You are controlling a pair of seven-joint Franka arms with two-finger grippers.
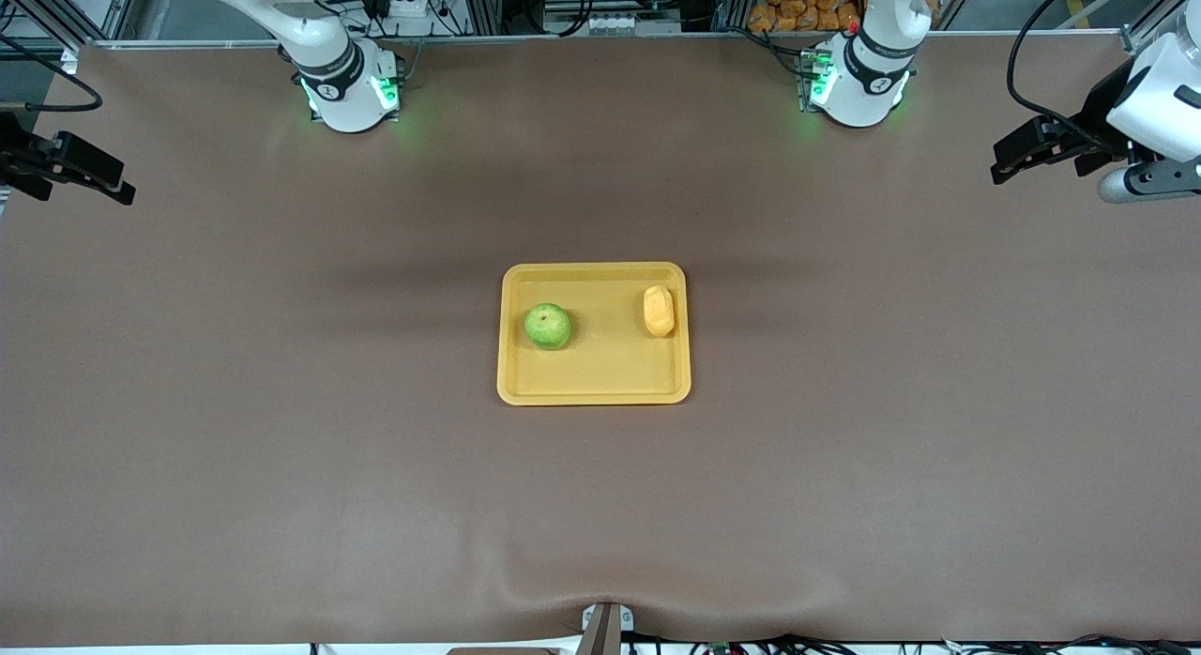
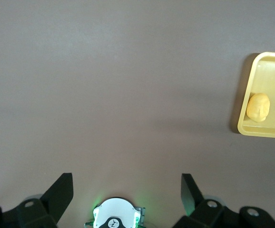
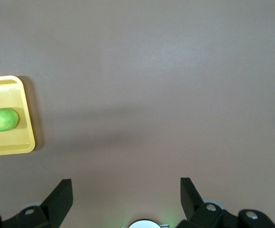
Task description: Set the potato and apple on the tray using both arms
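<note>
Yellow tray [image 1: 594, 388] sits mid-table, holding the apple [image 1: 547, 326] toward the right arm's end and the potato [image 1: 659, 311] toward the left arm's. Both wrist views crop it. The left gripper [image 1: 1018, 158] and right gripper [image 1: 89, 178] wait spread, empty, over opposite table ends, partly cropped. No readable writing.

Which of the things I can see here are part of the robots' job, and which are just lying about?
Part of the job:
- apple, lying on the tray
- potato, lying on the tray
- tray
- left tool, open, over bare table
- right tool, open, over bare table

Just lying about:
- orange packets past the table's edge
</note>
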